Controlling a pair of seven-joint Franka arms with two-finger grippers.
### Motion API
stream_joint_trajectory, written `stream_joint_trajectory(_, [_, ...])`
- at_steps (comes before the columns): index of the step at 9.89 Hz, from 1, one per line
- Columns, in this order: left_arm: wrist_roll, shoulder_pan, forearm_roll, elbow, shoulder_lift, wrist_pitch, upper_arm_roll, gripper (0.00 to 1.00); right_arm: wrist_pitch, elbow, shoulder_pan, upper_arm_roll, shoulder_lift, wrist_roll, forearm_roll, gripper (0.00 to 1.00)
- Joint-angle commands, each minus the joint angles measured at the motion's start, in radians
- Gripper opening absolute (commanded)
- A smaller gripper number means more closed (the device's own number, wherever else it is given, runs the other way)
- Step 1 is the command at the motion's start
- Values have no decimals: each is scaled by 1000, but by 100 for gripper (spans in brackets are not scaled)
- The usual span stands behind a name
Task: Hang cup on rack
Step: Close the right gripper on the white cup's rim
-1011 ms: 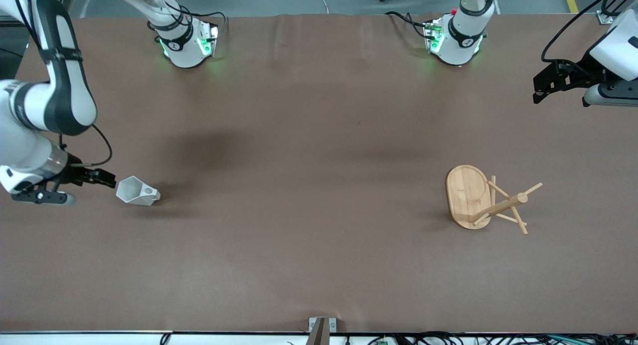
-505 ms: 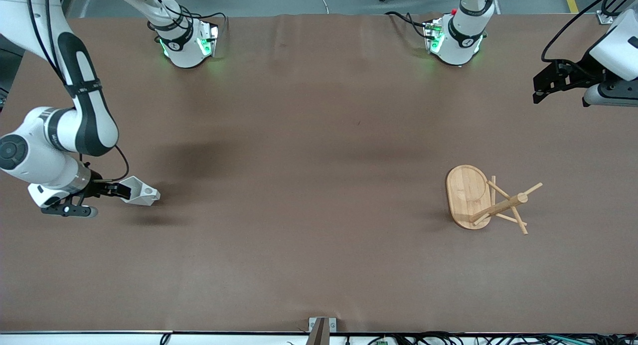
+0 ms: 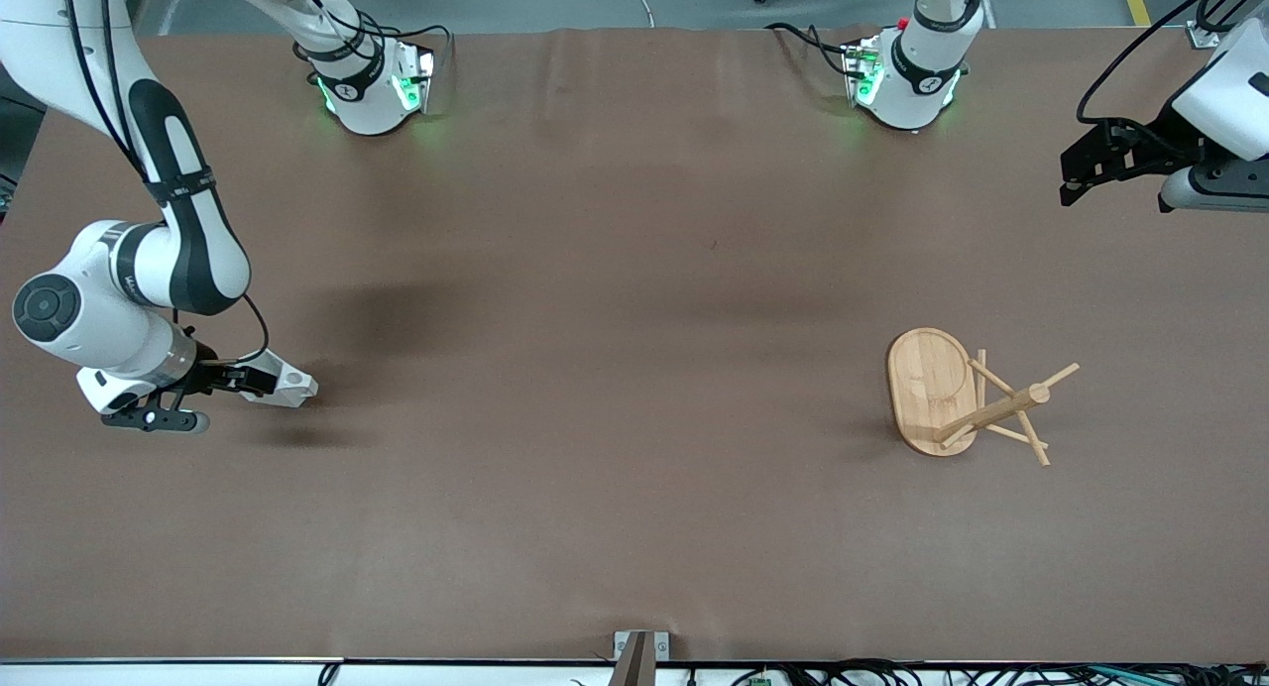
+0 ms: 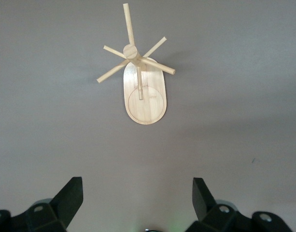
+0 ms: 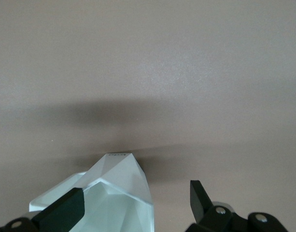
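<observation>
The white faceted cup (image 3: 288,386) lies on its side toward the right arm's end of the table, its mouth facing my right gripper (image 3: 254,379). That gripper is low and open at the cup's mouth. In the right wrist view the cup (image 5: 116,193) fills the space between the jaws: one finger (image 5: 61,212) is at the open mouth, the other (image 5: 201,199) is outside the wall. The bamboo rack (image 3: 932,389), with oval base, post and thin pegs, stands toward the left arm's end and shows in the left wrist view (image 4: 144,94). My left gripper (image 3: 1069,178) waits open and empty, high above the table's end.
The brown table (image 3: 615,299) is bare between the cup and the rack. The two arm bases (image 3: 372,91) (image 3: 907,81) stand along the edge farthest from the front camera.
My right gripper has moved in toward the cup and its fingers now cover the cup's mouth. The cup, the rack and the left arm have not moved.
</observation>
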Motion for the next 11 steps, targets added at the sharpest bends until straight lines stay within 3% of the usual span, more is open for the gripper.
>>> stream_joint_trajectory(1, [7,-2,2,-9,17,-16,-2,100,-32,-28,-7,7,-35,3,8,97])
stream_joint_trajectory(4, [8,-2,2,-7,17,-16,-3,100,-92,-32,-11,7,-69,-1,8,97])
stream_joint_trajectory(9, [8,-4,2,-7,17,-16,-3,100,-42,-77,-22,5,-65,-56,8,96])
stream_joint_trajectory(10, [8,-4,2,-7,17,-16,-3,100,-39,-80,-22,7,-63,-58,8,94])
stream_joint_trajectory(11, [8,-2,2,-7,17,-16,-3,100,-23,-80,-22,7,-60,-58,8,84])
